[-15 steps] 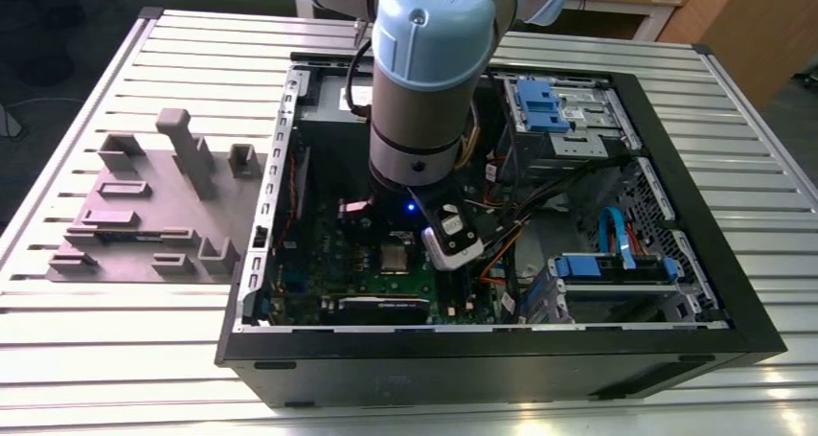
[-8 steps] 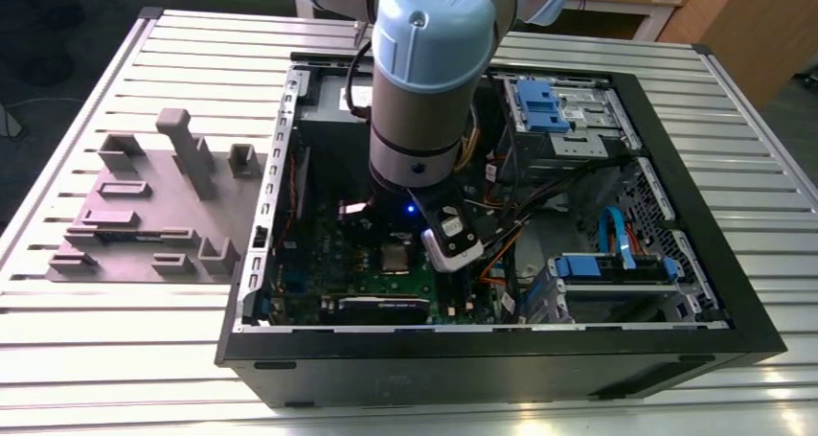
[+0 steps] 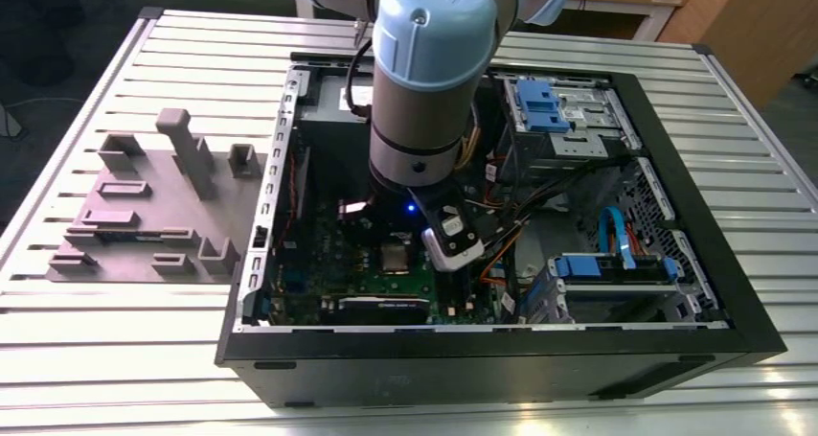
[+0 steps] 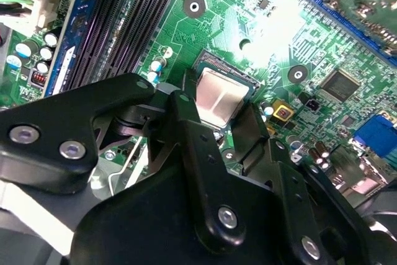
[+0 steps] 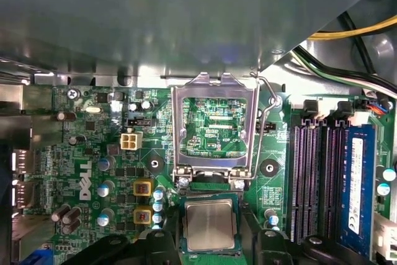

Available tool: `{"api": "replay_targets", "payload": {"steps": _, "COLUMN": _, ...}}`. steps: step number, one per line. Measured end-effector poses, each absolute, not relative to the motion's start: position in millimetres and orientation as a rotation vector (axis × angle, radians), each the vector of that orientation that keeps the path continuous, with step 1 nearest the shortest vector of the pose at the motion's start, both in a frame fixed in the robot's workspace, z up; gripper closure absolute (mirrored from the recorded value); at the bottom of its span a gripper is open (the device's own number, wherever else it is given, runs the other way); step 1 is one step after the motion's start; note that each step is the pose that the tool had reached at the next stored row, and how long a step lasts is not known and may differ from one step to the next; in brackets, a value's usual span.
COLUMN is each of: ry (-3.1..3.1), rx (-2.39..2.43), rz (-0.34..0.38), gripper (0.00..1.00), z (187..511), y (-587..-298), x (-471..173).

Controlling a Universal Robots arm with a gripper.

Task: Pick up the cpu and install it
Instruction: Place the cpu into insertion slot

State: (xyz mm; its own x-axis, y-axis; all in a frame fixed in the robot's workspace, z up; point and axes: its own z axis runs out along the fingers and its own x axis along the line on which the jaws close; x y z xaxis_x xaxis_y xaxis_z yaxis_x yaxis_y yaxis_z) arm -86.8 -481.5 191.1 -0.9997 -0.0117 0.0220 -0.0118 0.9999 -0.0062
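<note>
The tool (image 4: 218,108) is part open around the cpu (image 4: 222,97). Its two black fingers (image 4: 186,113) stand at either side of the silvery square. In both wrist views the cpu lies level at the socket on the green board (image 5: 93,153). Whether it is fully seated I cannot tell. Just beyond it, the socket's metal frame (image 5: 214,82) stands swung open with its wire lever (image 5: 265,122) raised beside it. Near the socket run the long dark memory slots (image 5: 316,178), and one of them holds a blue stick with a white label (image 5: 356,184).

In the exterior view, the arm (image 3: 428,72) reaches down into the open black computer case (image 3: 511,369), which lies on a slatted metal counter (image 3: 128,359). A grey moulded holder (image 3: 141,216) rests on the counter at the exterior view's left, right beside the case.
</note>
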Motion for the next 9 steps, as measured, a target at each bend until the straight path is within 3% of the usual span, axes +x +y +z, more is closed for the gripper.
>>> {"api": "replay_targets", "payload": {"steps": 9, "ry": -3.119, "rx": 0.019, "rz": 0.010, "gripper": 0.53, "z": 191.8, "y": -482.4, "x": -86.9}}
